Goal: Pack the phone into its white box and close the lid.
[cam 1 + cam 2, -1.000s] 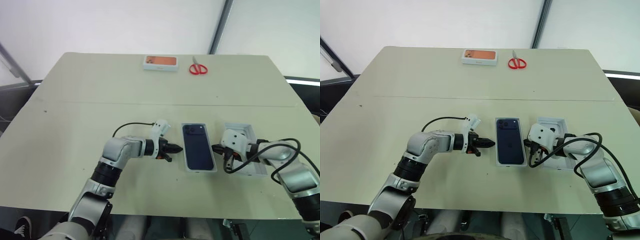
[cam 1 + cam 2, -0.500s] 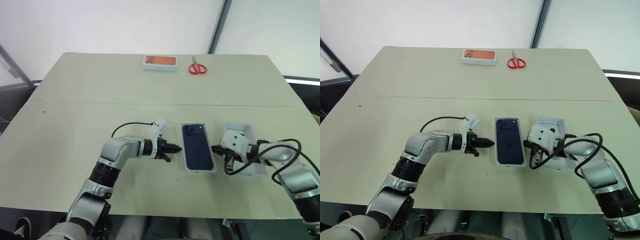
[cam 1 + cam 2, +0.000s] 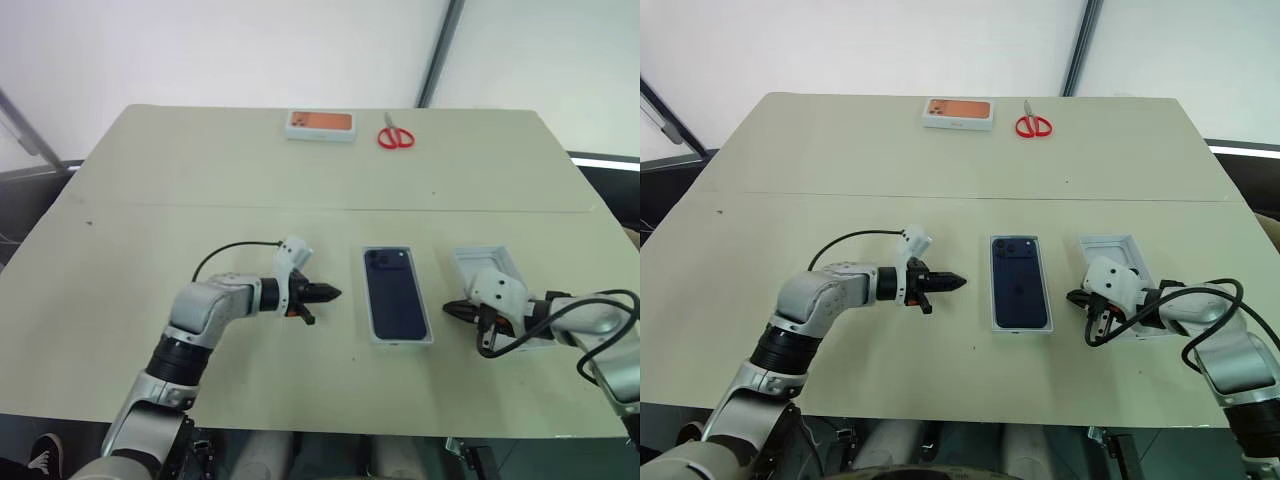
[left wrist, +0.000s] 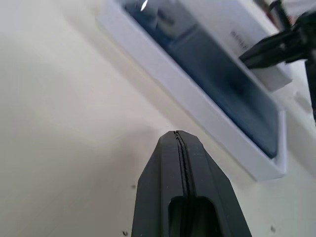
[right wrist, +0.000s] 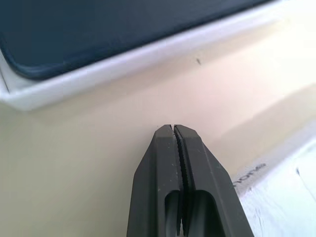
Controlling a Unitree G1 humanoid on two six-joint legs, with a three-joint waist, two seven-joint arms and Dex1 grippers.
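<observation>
The navy-blue phone (image 3: 396, 295) lies flat inside the white box (image 3: 402, 341) at the table's middle, with the box's rim showing all round it. The lid (image 3: 482, 262) rests inside-up to the right of the box, its near end hidden under my right hand. My left gripper (image 3: 330, 294) is shut and empty, hovering left of the box and pointing at it. My right gripper (image 3: 452, 308) is also shut and empty, in the gap between box and lid. The right wrist view has the phone (image 5: 98, 29) in its box just beyond the fingertips (image 5: 165, 136).
A small orange-topped white box (image 3: 321, 124) and red scissors (image 3: 396, 135) lie near the table's far edge. A seam crosses the tabletop behind the phone box. Cables loop off both wrists.
My left gripper has drawn back leftwards from the box. My right gripper has shifted right and nearer the front edge, uncovering more of the lid. Phone and box have not moved, but the lid has shifted slightly right.
</observation>
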